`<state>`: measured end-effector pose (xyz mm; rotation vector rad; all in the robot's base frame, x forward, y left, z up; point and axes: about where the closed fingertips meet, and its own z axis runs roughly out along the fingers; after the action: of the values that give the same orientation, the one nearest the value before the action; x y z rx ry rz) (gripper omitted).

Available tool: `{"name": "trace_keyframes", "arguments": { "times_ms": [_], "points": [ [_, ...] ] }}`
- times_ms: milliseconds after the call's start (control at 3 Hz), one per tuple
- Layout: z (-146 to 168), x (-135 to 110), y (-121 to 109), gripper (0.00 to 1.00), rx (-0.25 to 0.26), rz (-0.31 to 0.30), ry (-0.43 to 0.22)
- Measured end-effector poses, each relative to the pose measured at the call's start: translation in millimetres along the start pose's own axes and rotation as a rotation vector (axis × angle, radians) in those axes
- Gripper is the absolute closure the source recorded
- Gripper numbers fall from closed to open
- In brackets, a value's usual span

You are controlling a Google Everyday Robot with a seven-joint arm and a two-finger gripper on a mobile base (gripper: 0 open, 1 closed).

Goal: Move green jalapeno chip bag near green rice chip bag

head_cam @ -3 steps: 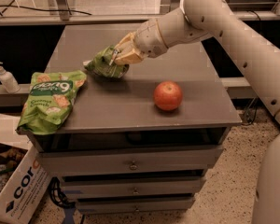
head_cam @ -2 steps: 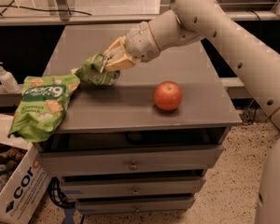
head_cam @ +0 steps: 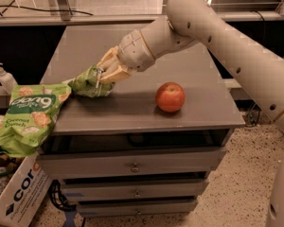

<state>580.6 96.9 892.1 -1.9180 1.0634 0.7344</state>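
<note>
**Claw releases the jalapeno bag right beside the rice chip bag**

At the far left, off the desk, a small pump bottle (head_cam: 1,77) stands on a lower ledge; what it holds cannot be told. Below it, on the floor, a cardboard box (head_cam: 20,196) with blue lettering leans against the drawer unit. Its inside is hidden.

The green rice chip bag (head_cam: 29,118) lies at the left edge of the desk (head_cam: 146,51). Its upper part, with the white lettering, rests on the grey top, and its lower part droops over the edge above the box.

Just to the right, the green jalapeno chip bag (head_cam: 86,83) sits on the desk. Its crumpled left tip reaches the upper right corner of the rice chip bag, and the two seem to touch there. The claw (head_cam: 101,75) is low over the desk at the left middle of the top. Its tan fingers (head_cam: 114,70) are opening at the right end of the jalapeno bag, releasing the foil. The pale arm (head_cam: 217,37) reaches in from the upper right.

Further right, well apart from both bags, a red apple (head_cam: 170,97) stands alone near the front edge.

Under the top, three drawers (head_cam: 135,163) are stacked with small knobs. A dark gap shows above the top one, but nothing inside can be made out.
</note>
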Motion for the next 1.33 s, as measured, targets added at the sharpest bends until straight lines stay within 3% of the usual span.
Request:
{"name": "trace_keyframes", "arguments": {
  "times_ms": [1000,1333],
  "points": [
    [5.6,4.6,9.4,0.12,0.008,-0.049,0.074],
    [4.8,4.4,9.8,0.0,0.014,-0.051,0.081]
  ]
}}
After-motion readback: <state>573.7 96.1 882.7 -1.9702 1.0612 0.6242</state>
